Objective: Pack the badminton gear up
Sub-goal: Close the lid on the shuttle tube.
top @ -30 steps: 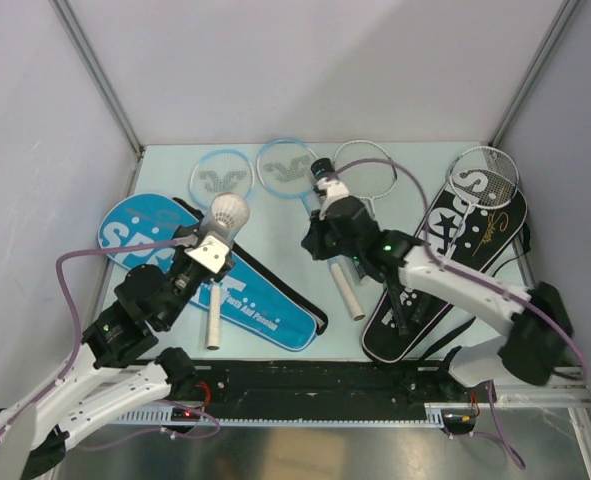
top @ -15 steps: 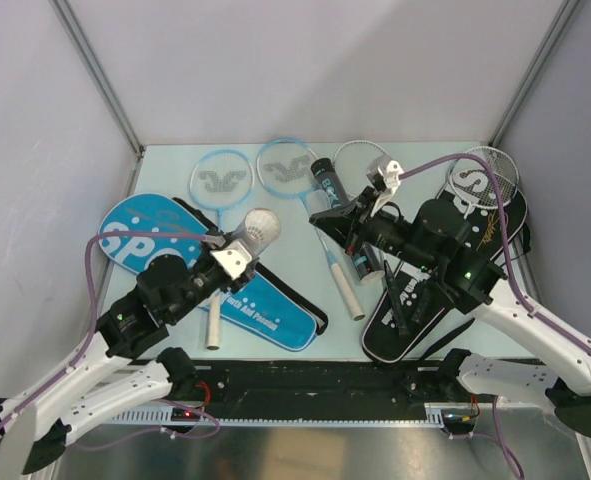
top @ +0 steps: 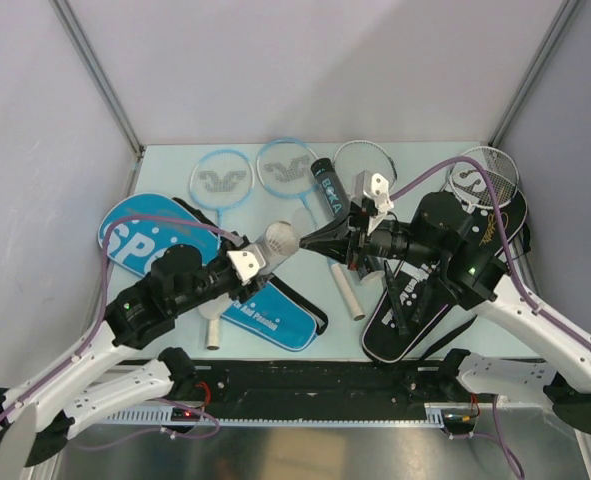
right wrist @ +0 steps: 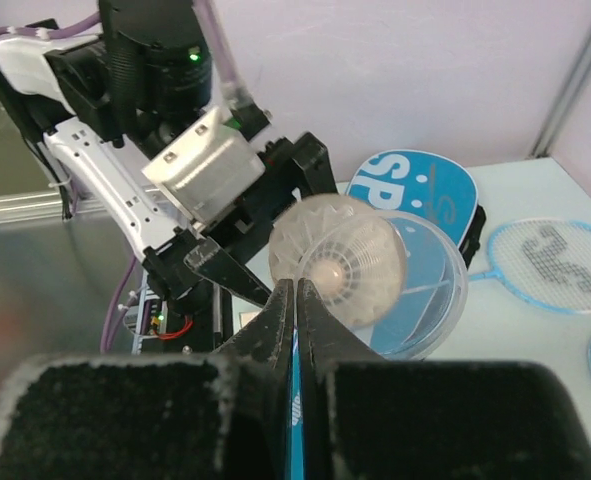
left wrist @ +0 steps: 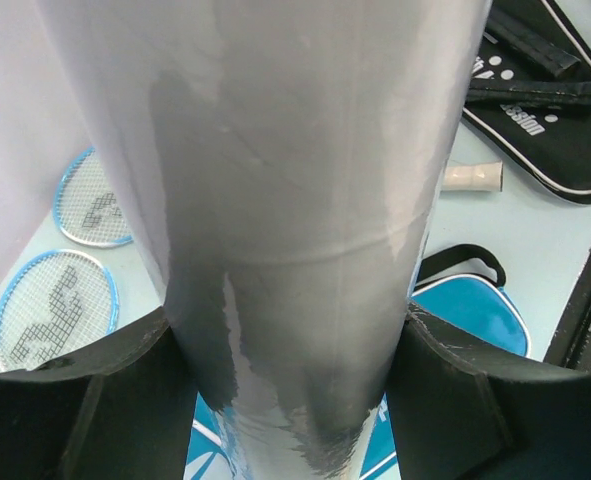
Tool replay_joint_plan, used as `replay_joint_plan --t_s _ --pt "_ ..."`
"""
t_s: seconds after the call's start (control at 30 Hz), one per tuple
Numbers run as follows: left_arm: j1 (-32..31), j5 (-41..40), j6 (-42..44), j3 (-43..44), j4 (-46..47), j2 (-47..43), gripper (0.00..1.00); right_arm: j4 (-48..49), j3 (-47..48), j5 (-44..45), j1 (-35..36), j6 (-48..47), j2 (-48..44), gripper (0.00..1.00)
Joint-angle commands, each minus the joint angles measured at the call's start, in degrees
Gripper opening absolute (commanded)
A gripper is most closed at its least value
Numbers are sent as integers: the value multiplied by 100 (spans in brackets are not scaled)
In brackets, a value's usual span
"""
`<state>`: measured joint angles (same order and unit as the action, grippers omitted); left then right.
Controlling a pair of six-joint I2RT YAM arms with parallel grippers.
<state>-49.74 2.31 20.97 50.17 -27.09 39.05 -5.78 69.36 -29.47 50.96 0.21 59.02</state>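
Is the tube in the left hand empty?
Not empty: the right wrist view looks into the tube's open mouth, where a white shuttlecock sits.

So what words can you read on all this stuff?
"SP", rest hidden: blue cover.
"And Passion": same cover, small.
"S", rest hidden: black cover.
Gold script on black cover: unreadable.
Blue print on black tube: "BOKA".
"V" mark in strings: blue rackets.

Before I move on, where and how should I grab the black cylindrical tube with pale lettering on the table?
Grip the black cylindrical tube mid-length, probably from straight above, fingers closing across its round sides: it lies flat, long axis running roughly near to far.
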Motion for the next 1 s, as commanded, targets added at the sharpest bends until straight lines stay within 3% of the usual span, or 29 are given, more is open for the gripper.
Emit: replay_joint_plan --t_s 0.0,0.27,0.7,0.97 --pt "-5 262 29 379 16 56 54 -161 413 -445 63 -129 143 0" --pt "-2 251 318 416 -140 68 53 -749 783 -868 82 8 617 0" --pt "-10 176 661 467 -163 123 53 -905 1029 -1370 88 587 1000 0" --pt "-12 145 747 520 -163 151 53 -1232 1083 -1130 96 633 1109 0"
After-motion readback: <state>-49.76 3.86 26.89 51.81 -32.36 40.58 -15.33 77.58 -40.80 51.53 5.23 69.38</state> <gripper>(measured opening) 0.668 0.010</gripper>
